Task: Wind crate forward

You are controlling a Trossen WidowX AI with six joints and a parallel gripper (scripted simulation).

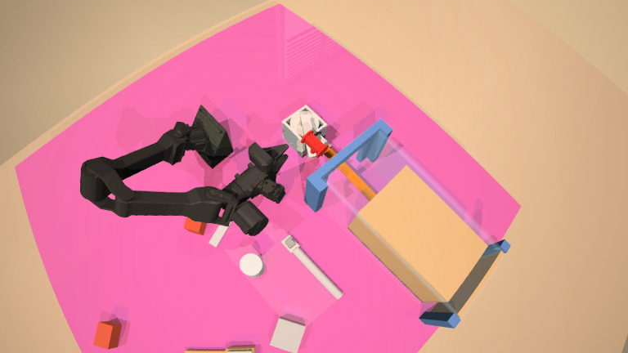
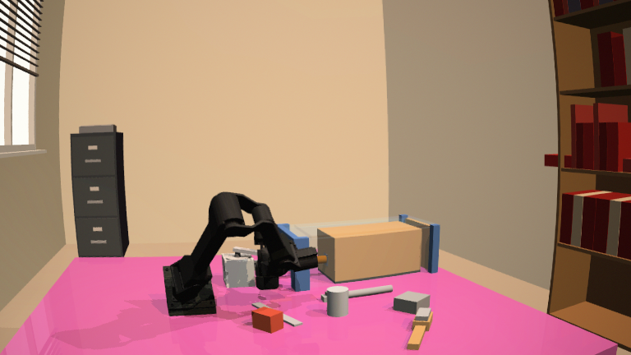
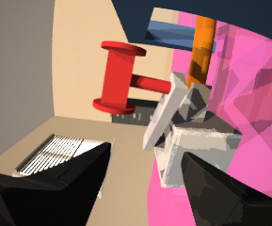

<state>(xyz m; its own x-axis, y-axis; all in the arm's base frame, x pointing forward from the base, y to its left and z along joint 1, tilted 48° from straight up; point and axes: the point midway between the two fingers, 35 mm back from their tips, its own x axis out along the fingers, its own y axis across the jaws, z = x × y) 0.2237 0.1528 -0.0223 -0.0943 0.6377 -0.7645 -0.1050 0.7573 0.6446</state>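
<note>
Item: my tool (image 1: 281, 154), fingers apart, nothing held, beside the winch (image 1: 302, 131). Red handle (image 1: 315, 144) seated for cranking. Crate (image 1: 416, 231) in cubby, short of the frame (image 1: 343, 158), strap (image 1: 354, 180) taut.

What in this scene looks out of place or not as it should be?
The crate has not reached the blue frame: a stretch of orange strap shows between them. The red handle sits on the winch, yet the gripper stands open and apart from it. The crate itself sits flat.
</note>
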